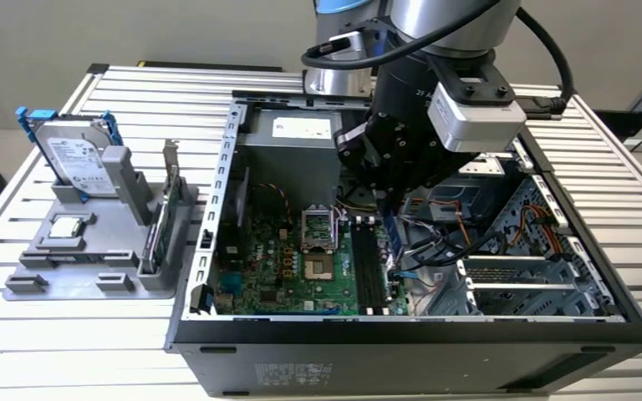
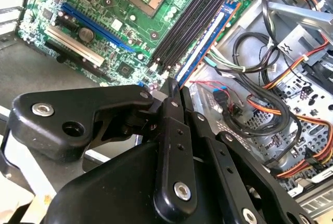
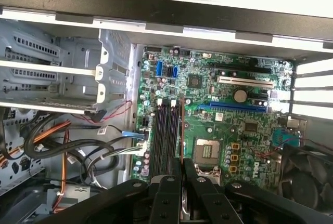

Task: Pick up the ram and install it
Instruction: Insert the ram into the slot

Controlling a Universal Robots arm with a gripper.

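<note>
My gripper (image 1: 386,205) is inside the open computer case, shut on the ram (image 1: 389,241). The ram is a long thin stick held on edge. It looks blue with white labels in the second wrist view (image 2: 207,42) and shows as a thin edge in the first wrist view (image 3: 182,130). It runs parallel to the motherboard's black slots (image 1: 367,266), low over the side of the row nearest the cables. I cannot tell whether it touches a slot. The black fingers (image 2: 171,91) close together around the stick's middle.
The green motherboard (image 1: 287,271) has an open processor socket (image 1: 318,225) beside the slots. Bundled cables (image 1: 455,242) and a metal drive cage (image 1: 522,280) lie on the exterior view's right. A grey holder (image 1: 70,267) outside holds a hard drive (image 1: 76,154), an upright card (image 1: 163,221) and a small square chip (image 1: 67,227).
</note>
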